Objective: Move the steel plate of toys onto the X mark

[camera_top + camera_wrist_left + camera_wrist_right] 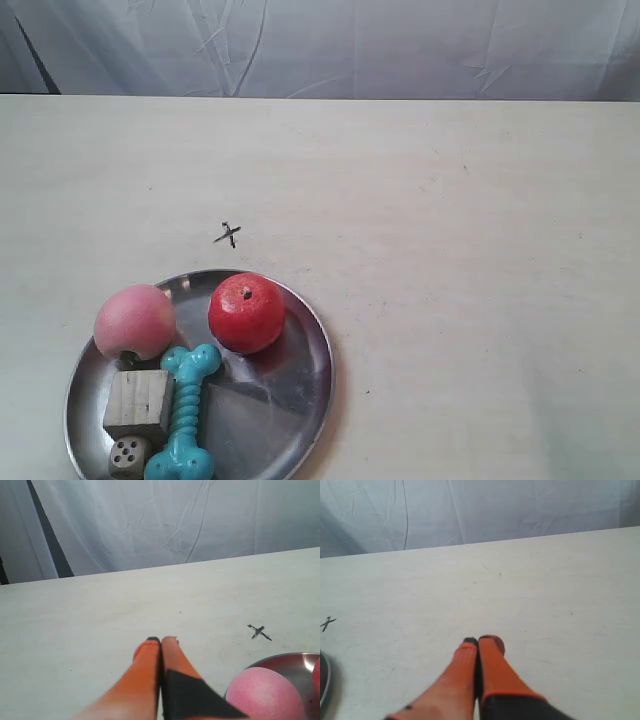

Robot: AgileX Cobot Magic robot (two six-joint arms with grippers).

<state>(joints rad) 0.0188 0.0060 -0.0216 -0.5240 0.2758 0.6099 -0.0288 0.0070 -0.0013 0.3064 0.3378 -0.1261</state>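
Note:
The steel plate (290, 400) lies at the lower left of the exterior view. It holds a red apple (246, 313), a pink peach (134, 321), a turquoise bone (186, 410), a pale wooden cube (138, 402) and a small die (126, 456). The X mark (228, 234) is drawn on the table just beyond the plate's far rim. No arm shows in the exterior view. My left gripper (161, 640) is shut and empty, beside the peach (265, 692) and plate rim (285, 659), with the X mark (259, 632) ahead. My right gripper (479, 641) is shut and empty over bare table.
The pale table (450, 250) runs back to a white cloth backdrop (330, 45). The right wrist view catches the X mark (327, 623) and a sliver of the plate's rim (324, 685) at its edge.

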